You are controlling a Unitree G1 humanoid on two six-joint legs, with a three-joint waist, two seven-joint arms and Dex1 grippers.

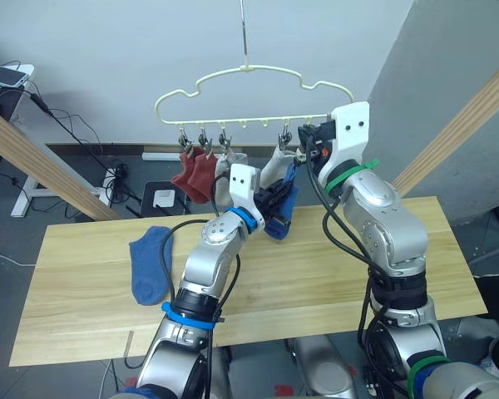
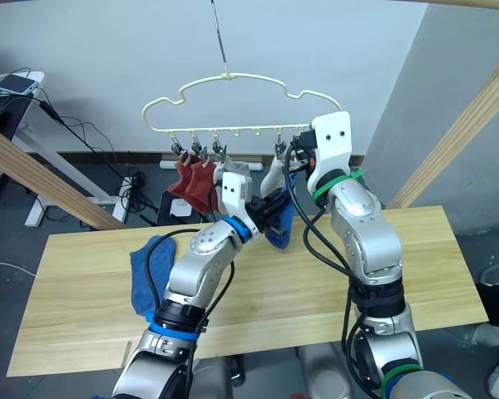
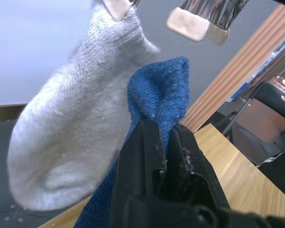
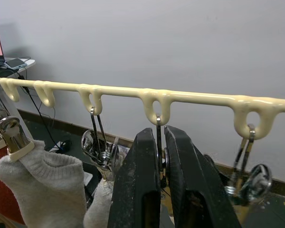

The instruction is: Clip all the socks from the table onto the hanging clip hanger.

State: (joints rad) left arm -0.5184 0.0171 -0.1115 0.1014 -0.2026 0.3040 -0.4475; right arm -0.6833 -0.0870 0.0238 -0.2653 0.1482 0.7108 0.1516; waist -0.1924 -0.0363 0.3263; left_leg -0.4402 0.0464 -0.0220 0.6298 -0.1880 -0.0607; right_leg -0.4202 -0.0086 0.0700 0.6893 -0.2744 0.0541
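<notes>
hanging from a slim metal hook against the wall: thin cream-yellow clip hanger with a wavy cloud outline (image 1: 249,83) and a row of small metal clips along its lower bar. already clipped there: two rust red knit ankle socks (image 1: 193,173) toward the robot's left end, then two light grey knit socks (image 3: 71,137) nearer the middle. four of six apparently up.

left gripper (image 3: 164,137) raised under the hanger, black fingers pinched shut on the folded cuff of a blue knit ankle sock (image 3: 159,99), held just beside a hanging grey sock and right below a cream-tipped metal clip (image 3: 199,19). not yet in that clip.

right gripper (image 4: 160,156) up at the lower bar, fingers closed around a metal clip (image 4: 159,142) dangling from one of the hanger's loops, probably squeezing it open for the blue sock.

still on the long bench of light wooden planks (image 1: 83,307): second blue knit ankle sock (image 1: 150,262), flat toward the robot's left, well apart from both grippers.

left to do, judging from this: seat the held blue sock in a clip, then fetch and clip the last blue one. roughly two thirds done.
</notes>
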